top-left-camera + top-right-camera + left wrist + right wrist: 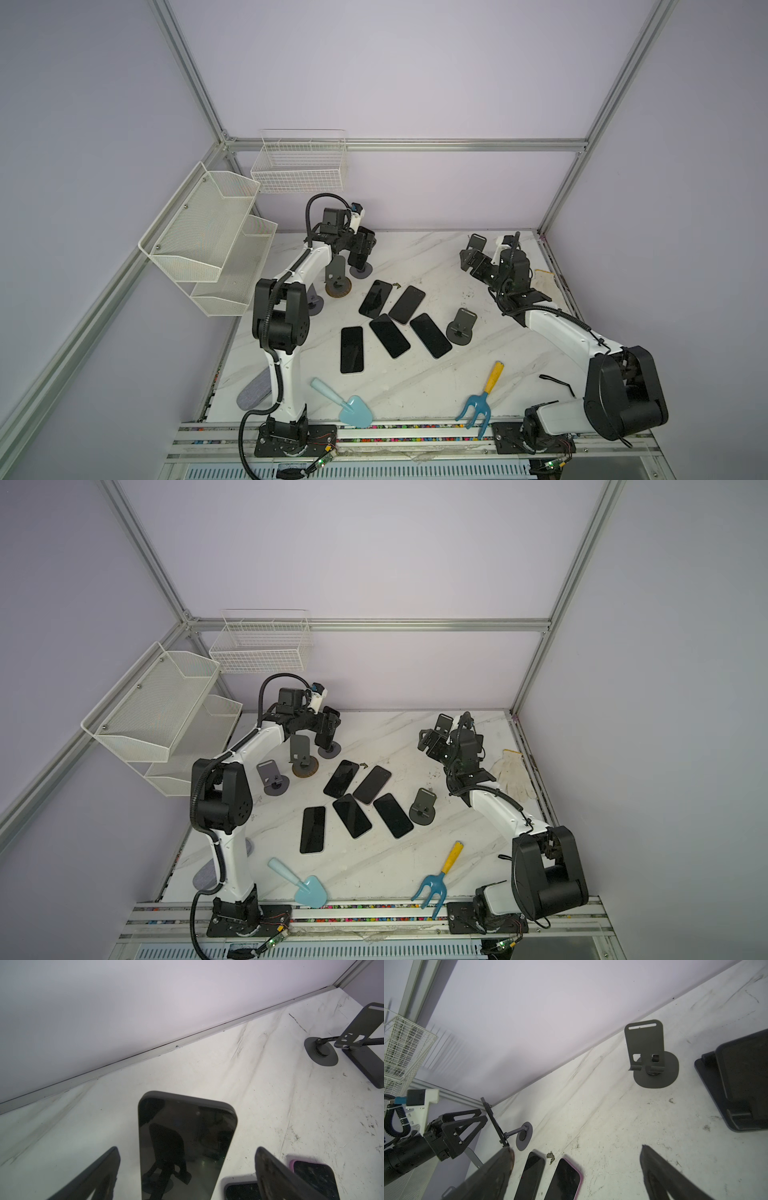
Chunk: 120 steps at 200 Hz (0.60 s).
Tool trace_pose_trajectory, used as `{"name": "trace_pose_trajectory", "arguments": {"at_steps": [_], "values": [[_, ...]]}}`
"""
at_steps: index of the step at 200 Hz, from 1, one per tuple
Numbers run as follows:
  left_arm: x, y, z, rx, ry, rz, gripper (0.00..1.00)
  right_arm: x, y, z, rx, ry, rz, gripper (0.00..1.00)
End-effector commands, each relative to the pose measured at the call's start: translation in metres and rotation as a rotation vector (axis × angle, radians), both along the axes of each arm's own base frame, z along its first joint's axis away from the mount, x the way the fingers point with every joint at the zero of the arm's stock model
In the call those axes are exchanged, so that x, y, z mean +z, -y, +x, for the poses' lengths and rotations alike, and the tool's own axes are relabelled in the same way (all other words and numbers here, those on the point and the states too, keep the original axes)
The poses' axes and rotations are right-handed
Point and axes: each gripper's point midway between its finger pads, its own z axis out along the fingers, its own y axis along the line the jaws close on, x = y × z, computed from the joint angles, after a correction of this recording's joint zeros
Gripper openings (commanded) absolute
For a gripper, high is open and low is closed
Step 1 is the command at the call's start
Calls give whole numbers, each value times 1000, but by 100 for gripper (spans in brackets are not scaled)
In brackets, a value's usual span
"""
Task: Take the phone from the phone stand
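White marble table point(415, 386), scuffed. Mesh shelf rack point(208, 237) on wall at 10 o'clock. Left arm point(309, 259) reaching to 11 o'clock of table, right arm point(557, 328) to 1 o'clock. Left gripper point(187, 1149): spread wide, straddles the phone point(187, 1126), fingers point(274, 1174) apart from both edges, grips nothing. Right gripper point(576, 1148): spread wide too, holds nothing, hangs over bare table. Phone: stands upright on phone stand point(360, 272) at 11 o'clock, screen dark, not yet lifted. Five flat phones point(388, 334) at centre. Empty stand point(461, 328) at 3 o'clock of those. Blue trowel point(355, 411) at 7 o'clock, rake point(478, 405) at 5. Glove point(513, 771) at 2 o'clock edge.
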Motion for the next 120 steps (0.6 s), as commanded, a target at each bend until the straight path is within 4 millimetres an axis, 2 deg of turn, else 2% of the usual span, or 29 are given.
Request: {"name": "trace_pose_trajectory", "arguments": {"at_steps": [1,40,67,85,98,120], "values": [[57,-3,28,-10,172,-9,100,20,2,0,-21,38,3,97],[36,11,34,-70,127,-54,100,16,4,-1,-27,28,-4,97],[20,11,39,-59,76,-60,100,17,3,0,-26,30,1,97],[14,11,39,-60,48,-61,92,19,2,0,-23,33,4,97],[16,13,37,-64,36,-69,85,19,3,0,-24,33,2,97],[22,12,35,-58,42,-73,79,18,3,0,-25,34,2,97]]}}
